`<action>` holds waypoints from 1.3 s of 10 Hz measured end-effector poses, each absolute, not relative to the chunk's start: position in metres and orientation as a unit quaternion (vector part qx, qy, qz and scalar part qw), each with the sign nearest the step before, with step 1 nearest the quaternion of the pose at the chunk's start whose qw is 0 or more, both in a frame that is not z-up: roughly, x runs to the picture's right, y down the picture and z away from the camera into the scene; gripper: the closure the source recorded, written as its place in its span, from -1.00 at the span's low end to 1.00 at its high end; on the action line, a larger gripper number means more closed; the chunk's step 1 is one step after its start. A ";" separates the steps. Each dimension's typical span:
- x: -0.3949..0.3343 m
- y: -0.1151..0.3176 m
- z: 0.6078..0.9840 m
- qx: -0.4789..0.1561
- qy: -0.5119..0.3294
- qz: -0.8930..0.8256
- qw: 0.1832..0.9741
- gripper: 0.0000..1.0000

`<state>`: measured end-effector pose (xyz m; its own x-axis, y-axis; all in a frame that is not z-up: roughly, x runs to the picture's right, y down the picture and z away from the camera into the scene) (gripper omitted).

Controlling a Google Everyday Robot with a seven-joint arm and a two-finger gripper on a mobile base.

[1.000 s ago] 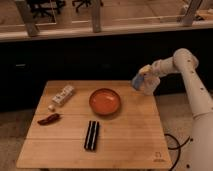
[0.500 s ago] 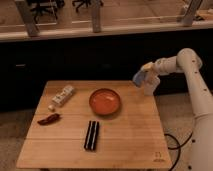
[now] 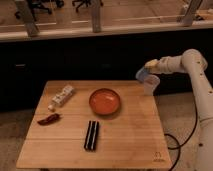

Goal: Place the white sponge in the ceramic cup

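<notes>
My gripper hangs over the far right corner of the wooden table, at the end of the white arm that reaches in from the right. It is shut on the white sponge, a small pale bluish block. The ceramic cup, small and whitish, stands right under the gripper at the table's right edge. The sponge is just above the cup's rim, a little to its left. The cup's mouth is partly hidden by the gripper.
An orange-red bowl sits mid-table, left of the cup. A white patterned bar and a dark red item lie at the left. A black bar lies in front of the bowl. A dark counter wall runs behind the table.
The gripper with the sponge has risen slightly and drawn a little back over the cup. The other things have not moved.
</notes>
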<state>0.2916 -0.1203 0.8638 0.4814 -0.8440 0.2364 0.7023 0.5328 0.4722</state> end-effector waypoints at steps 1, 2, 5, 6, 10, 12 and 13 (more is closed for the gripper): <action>0.298 -0.124 0.862 0.161 -0.216 -0.453 0.849 1.00; 0.309 -0.130 0.859 0.168 -0.202 -0.447 0.855 1.00; 0.327 -0.139 0.853 0.178 -0.181 -0.438 0.863 1.00; 0.330 -0.141 0.852 0.180 -0.176 -0.436 0.864 1.00; 0.345 -0.149 0.847 0.185 -0.150 -0.428 0.872 1.00; 0.351 -0.149 0.848 0.179 -0.132 -0.434 0.873 1.00; 0.353 -0.149 0.849 0.176 -0.123 -0.437 0.873 1.00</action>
<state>0.3530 -0.1486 0.8488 0.5876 -0.8069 0.0602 0.7206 0.5557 0.4147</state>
